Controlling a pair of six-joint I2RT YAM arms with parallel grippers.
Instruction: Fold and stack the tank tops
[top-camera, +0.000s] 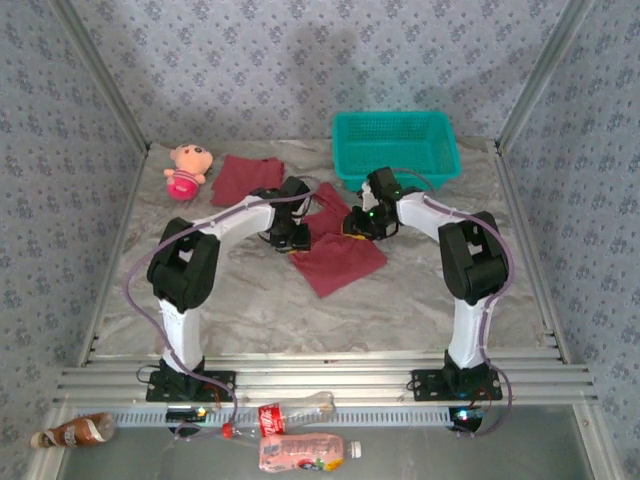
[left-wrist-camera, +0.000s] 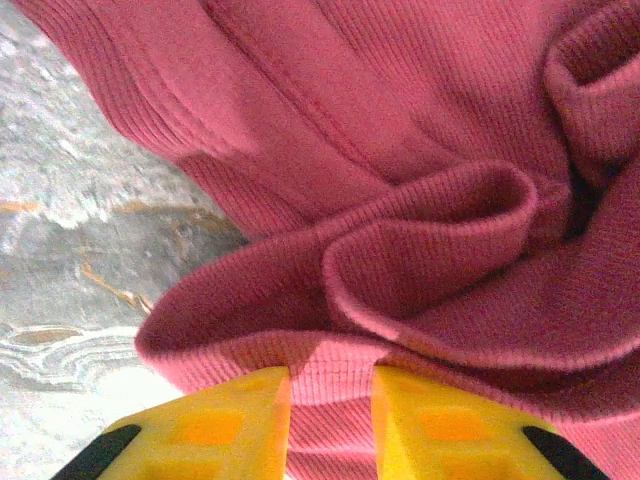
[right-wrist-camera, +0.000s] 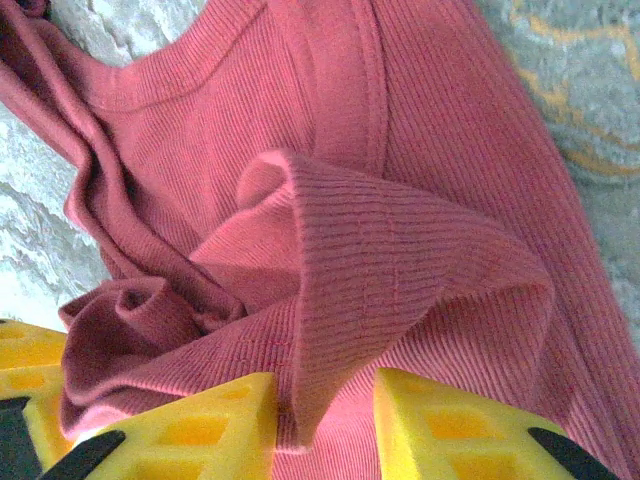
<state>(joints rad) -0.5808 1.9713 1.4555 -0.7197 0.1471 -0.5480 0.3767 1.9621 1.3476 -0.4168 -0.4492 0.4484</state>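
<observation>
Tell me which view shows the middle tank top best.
Top external: it shows most of the tank top lying between the arms. Left wrist and right wrist views give close-ups of its bunched ribbed folds by the yellow fingers.

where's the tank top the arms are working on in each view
top external: tank top mid-table, in front of the basket.
left wrist: tank top bunched across top and right.
right wrist: tank top spread up the middle and right.
shared landmark: marbled table, at each wrist view's left edge.
</observation>
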